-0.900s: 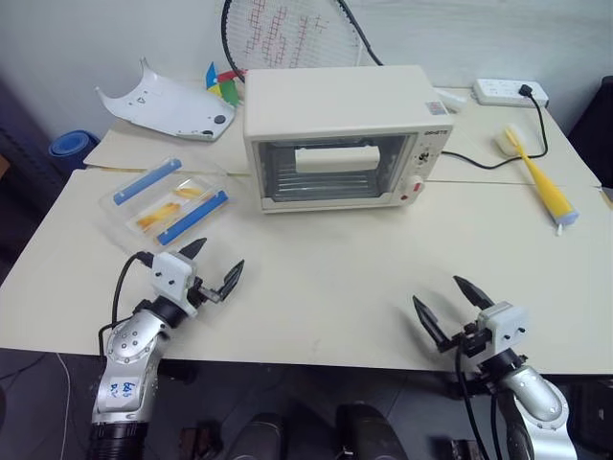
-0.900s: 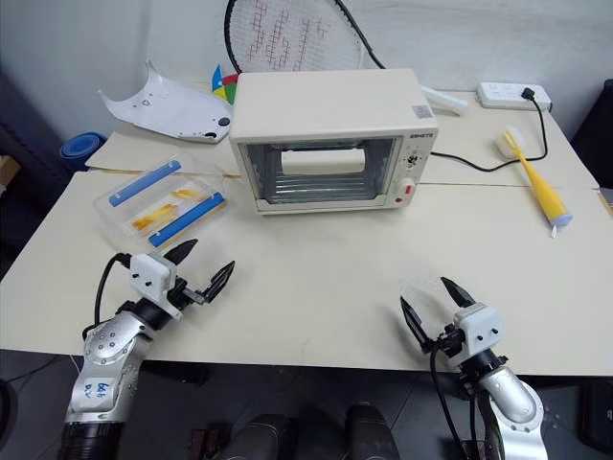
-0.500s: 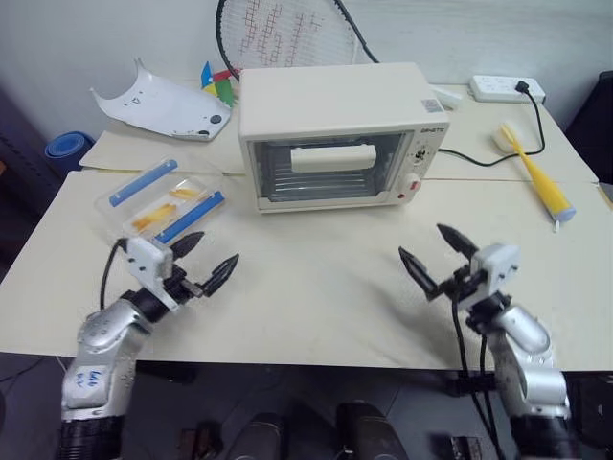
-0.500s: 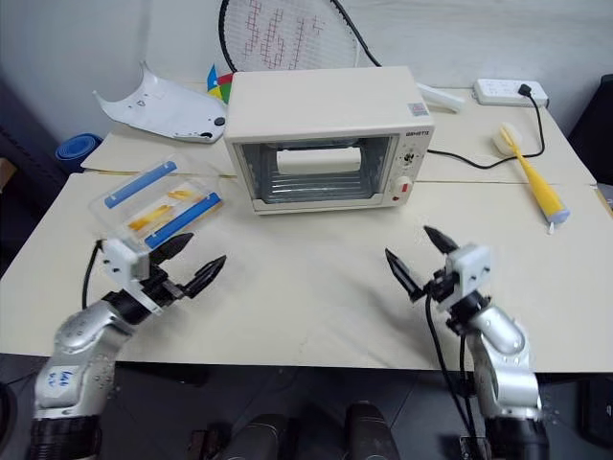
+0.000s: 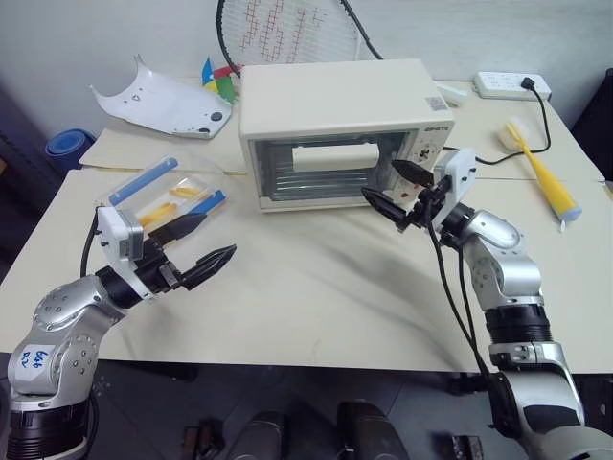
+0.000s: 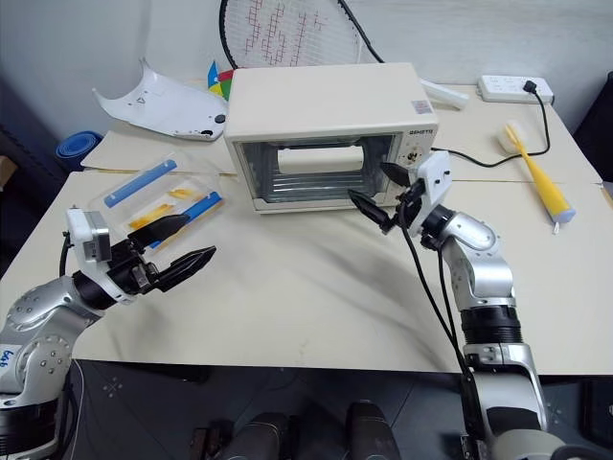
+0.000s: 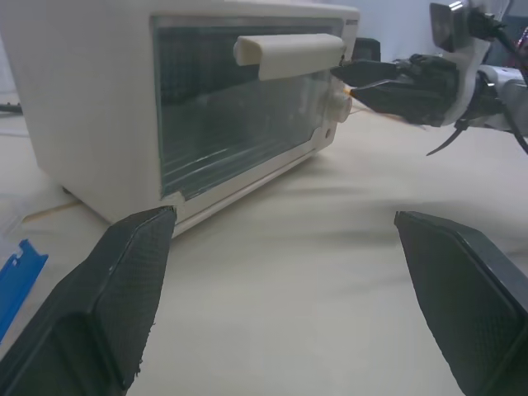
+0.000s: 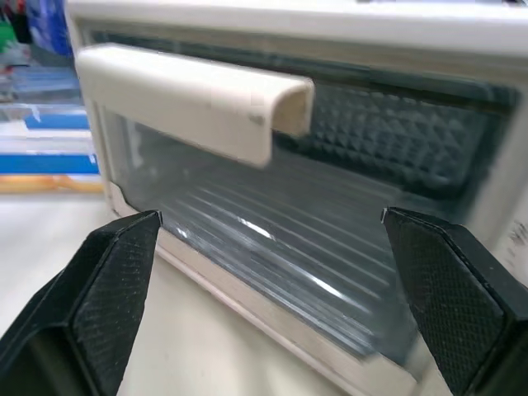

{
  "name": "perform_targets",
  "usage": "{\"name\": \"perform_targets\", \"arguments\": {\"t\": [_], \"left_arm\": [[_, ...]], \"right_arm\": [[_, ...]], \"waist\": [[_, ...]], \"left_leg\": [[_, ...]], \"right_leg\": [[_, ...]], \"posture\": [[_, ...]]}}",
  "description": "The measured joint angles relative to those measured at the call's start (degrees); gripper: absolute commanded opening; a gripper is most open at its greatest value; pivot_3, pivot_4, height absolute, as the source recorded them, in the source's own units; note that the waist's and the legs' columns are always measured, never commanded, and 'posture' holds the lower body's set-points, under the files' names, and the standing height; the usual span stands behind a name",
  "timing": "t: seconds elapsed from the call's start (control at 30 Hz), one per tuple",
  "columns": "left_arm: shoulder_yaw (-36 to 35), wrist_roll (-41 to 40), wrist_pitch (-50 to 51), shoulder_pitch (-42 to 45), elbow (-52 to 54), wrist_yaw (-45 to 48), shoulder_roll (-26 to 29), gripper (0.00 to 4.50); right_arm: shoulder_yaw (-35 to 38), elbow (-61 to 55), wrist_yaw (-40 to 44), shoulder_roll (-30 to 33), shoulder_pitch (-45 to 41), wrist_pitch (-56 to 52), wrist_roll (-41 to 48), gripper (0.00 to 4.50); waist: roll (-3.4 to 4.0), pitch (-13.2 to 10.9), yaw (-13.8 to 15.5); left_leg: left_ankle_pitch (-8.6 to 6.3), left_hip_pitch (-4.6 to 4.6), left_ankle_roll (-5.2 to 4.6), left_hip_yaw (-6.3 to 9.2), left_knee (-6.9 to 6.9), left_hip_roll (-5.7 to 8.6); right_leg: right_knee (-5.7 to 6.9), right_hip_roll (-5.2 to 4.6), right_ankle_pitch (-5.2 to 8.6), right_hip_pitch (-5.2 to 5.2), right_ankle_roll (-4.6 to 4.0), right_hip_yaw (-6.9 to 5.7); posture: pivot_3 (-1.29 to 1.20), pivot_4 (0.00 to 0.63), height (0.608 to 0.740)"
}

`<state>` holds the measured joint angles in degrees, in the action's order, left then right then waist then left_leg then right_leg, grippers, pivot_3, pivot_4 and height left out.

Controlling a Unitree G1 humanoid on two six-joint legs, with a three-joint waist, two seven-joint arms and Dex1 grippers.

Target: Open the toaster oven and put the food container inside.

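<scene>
A broad, matte cream table [image 5: 316,278] carries everything in view. Largest on it is the toaster oven [image 5: 343,132], a boxy cream-white shell with rounded corners, its glass door shut, a chunky bar handle [image 8: 191,101] across the top of the pane and the ribbed wire rack showing through the glass. Behind it leans a racket [image 5: 287,29], its strung oval head against the wall. Toward the table's left rear lies a white curved plastic shell [image 5: 163,101], smooth and glossy. The food container [image 5: 163,199], a flat clear plastic box with two blue clip strips and yellow-orange strips inside, rests on the table to the oven's left, well apart from the door. At the right rear sit a white power strip [image 5: 510,86] and a yellow long-handled brush [image 5: 541,177]. The right gripper [image 5: 395,187], black tapered fingers spread wide and empty, hovers just before the oven's lower right front, near the knobs. The left gripper [image 5: 196,244], likewise spread and holding nothing, hangs just in front of the container.
</scene>
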<state>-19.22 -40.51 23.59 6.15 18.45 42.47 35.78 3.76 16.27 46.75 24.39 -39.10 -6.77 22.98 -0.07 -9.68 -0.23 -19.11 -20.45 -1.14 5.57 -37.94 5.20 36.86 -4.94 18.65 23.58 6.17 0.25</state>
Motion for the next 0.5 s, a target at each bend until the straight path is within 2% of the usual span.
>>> {"name": "perform_targets", "arguments": {"t": [0.3, 0.47, 0.5], "left_arm": [[0.0, 2.4, -1.6, -1.0, 0.1, -1.5, -1.7, 4.5], [-0.1, 2.4, -1.1, -0.4, -1.3, -1.6, -1.8, 4.5], [-0.2, 2.1, -0.8, 0.2, -1.5, -1.6, -1.8, 4.13]], "right_arm": [[-1.7, -6.5, 4.6, -0.2, -0.3, -4.8, 1.2, 4.45], [-2.5, -12.7, 9.5, 2.6, 6.2, -5.0, 1.2, 4.45], [-2.6, -13.4, 10.2, 2.6, 7.5, -4.5, 1.2, 4.5]], "waist": [[0.02, 0.0, 0.0], [0.02, 0.0, 0.0], [0.0, 0.0, -0.1]], "left_leg": [[-0.01, -0.01, 0.02, 0.0, 0.0, 0.0], [-0.03, -0.02, 0.02, 0.01, 0.04, -0.01], [-0.03, -0.03, 0.03, 0.01, 0.03, -0.02]], "right_leg": [[0.0, 0.01, 0.0, 0.01, 0.0, 0.0], [-0.04, 0.01, 0.0, 0.03, 0.0, 0.0], [-0.03, 0.02, 0.0, 0.03, 0.0, 0.01]], "posture": [[0.0, 0.15, 0.74], [0.0, 0.15, 0.74], [0.0, 0.15, 0.74]]}}
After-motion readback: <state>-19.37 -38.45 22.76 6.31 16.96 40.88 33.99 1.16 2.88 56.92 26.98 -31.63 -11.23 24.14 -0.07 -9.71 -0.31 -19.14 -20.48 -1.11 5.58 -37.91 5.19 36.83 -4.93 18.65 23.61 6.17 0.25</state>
